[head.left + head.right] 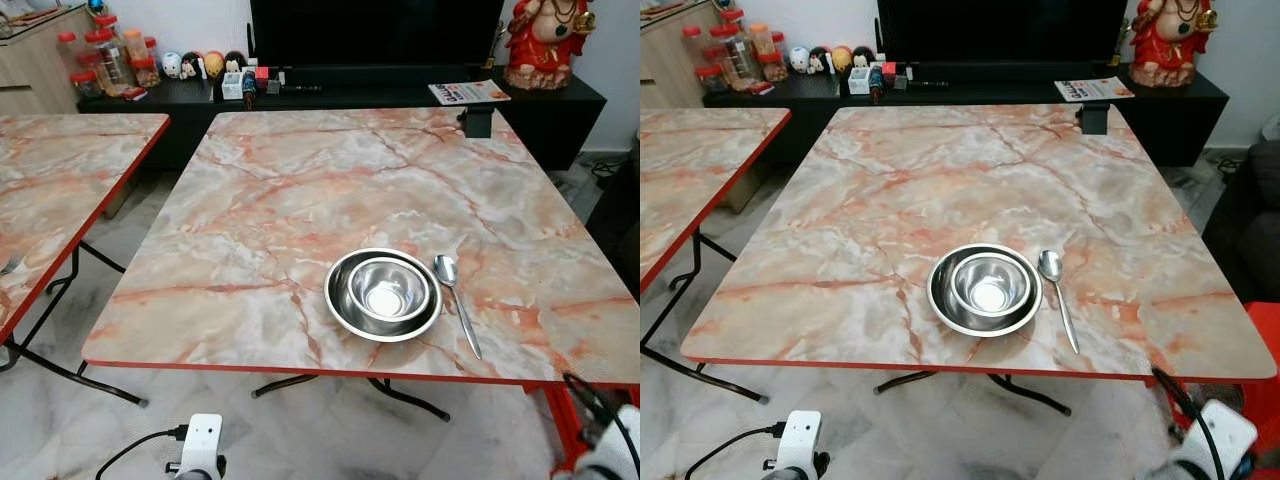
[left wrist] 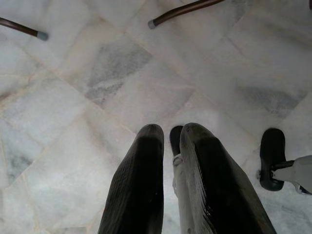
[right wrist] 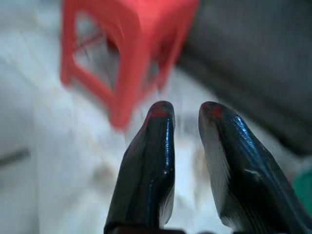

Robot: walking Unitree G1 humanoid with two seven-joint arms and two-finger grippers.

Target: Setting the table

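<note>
Bowls (image 1: 385,292) nested beside spoon (image 1: 456,300) on marble table (image 1: 300,180); both tools slightly apart, empty.

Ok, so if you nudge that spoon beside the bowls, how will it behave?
The spoon looks like thin polished metal, so probably stiff and light. Lying flat on the glossy table, it would likely slide or spin rather than roll. Its low handle may be hard to pinch.

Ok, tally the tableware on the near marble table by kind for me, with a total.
Steel bowls: 2, a small bowl nested inside a large bowl
Spoons: 1, a metal spoon lying beside the bowls on the robot's right
Total: 3
</note>
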